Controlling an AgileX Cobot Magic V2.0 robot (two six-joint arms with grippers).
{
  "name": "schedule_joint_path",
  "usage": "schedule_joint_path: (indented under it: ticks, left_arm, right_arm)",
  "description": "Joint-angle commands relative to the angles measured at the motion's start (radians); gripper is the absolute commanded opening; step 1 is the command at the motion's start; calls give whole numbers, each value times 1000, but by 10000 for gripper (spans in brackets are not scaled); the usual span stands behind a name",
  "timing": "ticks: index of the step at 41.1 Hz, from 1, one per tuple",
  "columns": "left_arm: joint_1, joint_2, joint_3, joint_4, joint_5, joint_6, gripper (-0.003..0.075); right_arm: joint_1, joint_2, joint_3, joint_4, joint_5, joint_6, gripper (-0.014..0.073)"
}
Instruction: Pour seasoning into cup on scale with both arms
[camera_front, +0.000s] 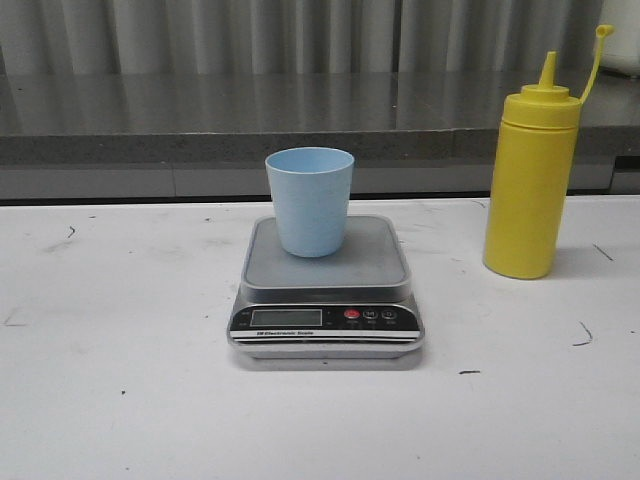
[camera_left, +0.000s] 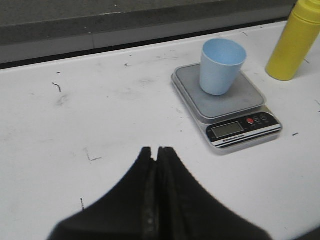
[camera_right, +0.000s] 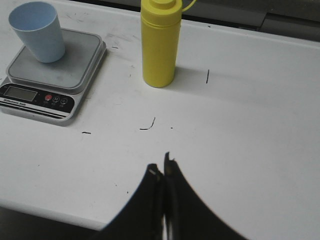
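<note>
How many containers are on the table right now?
2. The blue cup stands upright on the scale platform at centre; the yellow seasoning bottle stands on the table to the scale's right, apart from it.

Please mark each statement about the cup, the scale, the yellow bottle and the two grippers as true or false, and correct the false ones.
1. The light blue cup stands upright on the scale. True.
2. The yellow squeeze bottle lies on its side. False: it stands upright on the table, to the right of the scale.
3. The left gripper holds the cup. False: it is shut on nothing, away from the cup.
4. The right gripper is shut and empty. True.
5. The bottle's cap is off the nozzle, hanging on its strap. True.
</note>
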Motion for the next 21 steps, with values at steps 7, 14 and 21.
schedule_joint_path:
  ticks: [7,14,21]
  left_arm:
    - [155,-213,237,29,-351,-5,-20]
    - [248,-386,484,27,-601,-5,-20]
    - [272,-454,606,27,-725,-5,-20]
  right_arm:
    - [2,8,-27,-13,-62,-9,-69]
    - [2,8,-27,-13,-62,-9,-69]
    - [2,8,-27,-13,-62,-9,-69]
